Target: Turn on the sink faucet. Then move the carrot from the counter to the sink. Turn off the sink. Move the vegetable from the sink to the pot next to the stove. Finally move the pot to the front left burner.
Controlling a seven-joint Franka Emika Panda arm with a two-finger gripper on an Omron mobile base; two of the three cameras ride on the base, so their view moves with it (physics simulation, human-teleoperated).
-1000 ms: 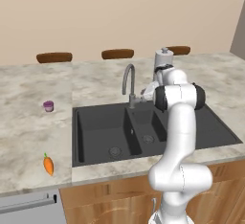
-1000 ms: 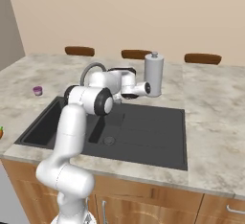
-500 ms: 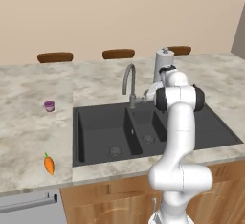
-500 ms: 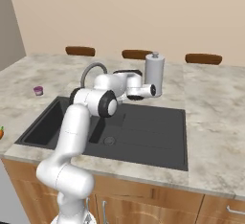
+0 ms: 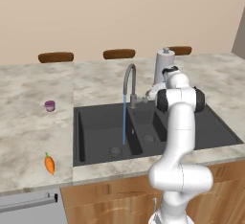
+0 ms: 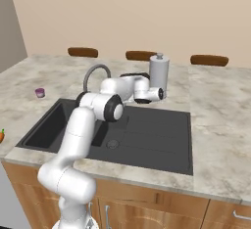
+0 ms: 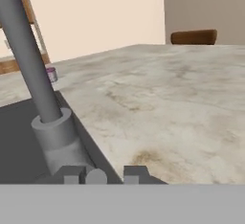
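Observation:
The grey gooseneck sink faucet (image 5: 128,79) stands behind the dark double-basin sink (image 5: 98,134), and a blue stream of water falls from its spout into the large bowl. My gripper (image 5: 146,96) is low at the faucet's base on the right side. In the hand view the gripper (image 7: 103,176) is open, with a small round grey lever end (image 7: 96,176) between its tips, next to the faucet (image 7: 29,58). The orange carrot (image 5: 49,163) lies on the counter (image 5: 28,137) at the front left, far from the gripper. The stove is out of view.
A white paper-towel roll (image 5: 162,67) stands just behind my hand. A small purple cup (image 5: 50,105) sits on the counter left of the sink. Brown chair backs (image 5: 118,53) line the counter's far edge. The counter right of the sink (image 6: 220,120) is bare stone.
Water now runs from the spout, where none showed before. My hand has shifted slightly at the faucet's base. Carrot and cup lie where they were.

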